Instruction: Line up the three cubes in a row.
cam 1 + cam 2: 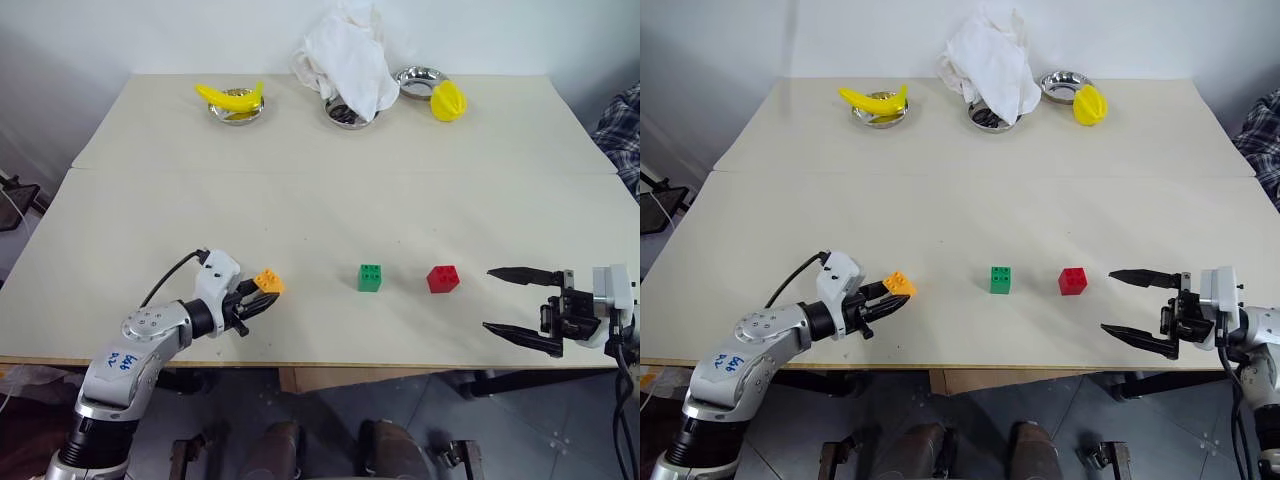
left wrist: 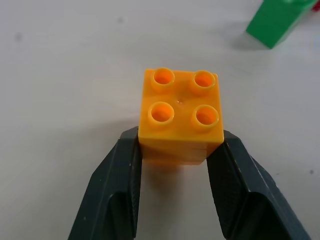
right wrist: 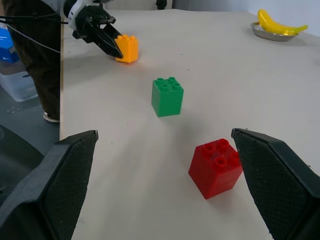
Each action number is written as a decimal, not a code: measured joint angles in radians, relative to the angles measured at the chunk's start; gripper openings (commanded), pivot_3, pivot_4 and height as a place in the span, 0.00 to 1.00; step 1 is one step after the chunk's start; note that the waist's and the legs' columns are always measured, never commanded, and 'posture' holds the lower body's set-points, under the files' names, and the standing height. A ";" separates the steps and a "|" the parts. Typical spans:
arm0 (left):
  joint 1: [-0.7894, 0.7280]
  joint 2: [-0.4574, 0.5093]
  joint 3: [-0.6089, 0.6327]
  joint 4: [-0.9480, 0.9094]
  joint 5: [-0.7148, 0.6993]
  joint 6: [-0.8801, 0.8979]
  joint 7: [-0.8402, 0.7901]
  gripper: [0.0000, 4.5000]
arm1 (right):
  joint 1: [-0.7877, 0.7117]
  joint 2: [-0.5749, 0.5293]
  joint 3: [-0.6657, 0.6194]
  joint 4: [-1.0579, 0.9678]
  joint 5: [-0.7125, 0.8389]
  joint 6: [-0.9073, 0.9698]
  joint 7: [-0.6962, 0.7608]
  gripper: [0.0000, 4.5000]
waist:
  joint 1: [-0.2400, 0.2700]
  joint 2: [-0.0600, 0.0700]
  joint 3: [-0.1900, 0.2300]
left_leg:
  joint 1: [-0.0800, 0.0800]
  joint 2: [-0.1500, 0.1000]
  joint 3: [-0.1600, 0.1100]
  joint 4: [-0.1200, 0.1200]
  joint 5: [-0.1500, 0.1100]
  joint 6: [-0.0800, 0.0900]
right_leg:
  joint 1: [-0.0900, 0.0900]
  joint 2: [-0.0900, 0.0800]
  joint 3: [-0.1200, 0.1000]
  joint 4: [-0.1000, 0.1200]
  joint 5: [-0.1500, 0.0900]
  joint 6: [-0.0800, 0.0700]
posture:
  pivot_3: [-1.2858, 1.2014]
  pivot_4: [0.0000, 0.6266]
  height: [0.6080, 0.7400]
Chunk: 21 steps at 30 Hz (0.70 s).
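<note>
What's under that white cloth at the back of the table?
The white cloth is draped over a metal bowl, whose rim pokes out below it. Whatever the bowl holds is only partly covered by the cloth.

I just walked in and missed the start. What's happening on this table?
The robot is lining up three cubes near the table's front edge. Its left tool is shut on the orange cube, its fingers pressed on two opposite sides. The green cube and the red cube sit side by side, apart, to the right of it. The right tool is open just beyond the red cube, holding nothing. At the far edge are a banana in a bowl and a white cloth.
</note>
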<state>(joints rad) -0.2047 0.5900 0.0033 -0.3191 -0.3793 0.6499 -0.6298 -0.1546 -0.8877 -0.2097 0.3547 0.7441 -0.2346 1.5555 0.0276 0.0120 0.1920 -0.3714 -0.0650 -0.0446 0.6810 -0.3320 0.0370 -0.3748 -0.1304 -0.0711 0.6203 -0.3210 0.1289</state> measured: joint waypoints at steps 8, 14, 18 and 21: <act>-0.322 0.003 -0.194 0.412 0.145 -0.393 -0.334 0.33 | 0.025 0.000 -0.048 0.000 -0.013 0.018 0.000 1.00 | -0.001 0.000 0.000 | 0.000 -0.001 0.000 0.000 0.000 0.000 | 0.000 0.000 -0.002 0.000 0.000 0.000 | 0.52 0.24 1.00; -0.496 -0.090 -0.262 0.708 0.213 -0.551 -0.461 0.33 | 0.061 0.000 -0.085 -0.048 -0.014 0.046 -0.001 1.00 | -0.001 0.000 0.000 | -0.001 -0.001 0.000 0.000 0.000 0.000 | 0.000 0.001 -0.004 0.002 0.000 0.001 | 0.52 0.24 1.00; -0.545 -0.120 -0.268 0.805 0.239 -0.599 -0.508 0.33 | 0.094 0.000 -0.109 -0.079 -0.014 0.065 -0.004 1.00 | -0.002 0.000 0.000 | -0.002 -0.001 0.000 0.000 0.000 0.000 | 0.000 0.001 -0.005 0.002 0.000 0.001 | 0.52 0.24 1.00; -0.559 -0.122 -0.280 0.836 0.256 -0.610 -0.551 0.33 | 0.104 0.000 -0.118 -0.092 -0.014 0.079 -0.006 1.00 | -0.002 -0.001 0.000 | -0.002 -0.001 0.000 0.000 0.000 0.001 | 0.000 0.001 -0.005 0.002 0.000 0.001 | 0.52 0.24 1.00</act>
<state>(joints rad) -0.7639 0.4683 -0.2767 0.5165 -0.1235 0.0396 -1.1803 -0.0509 -0.8877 -0.3276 0.2622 0.7299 -0.1552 1.5500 0.0261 0.0115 0.1923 -0.3734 -0.0657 -0.0443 0.6810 -0.3315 0.0375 -0.3750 -0.1295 -0.0761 0.6225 -0.3205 0.1300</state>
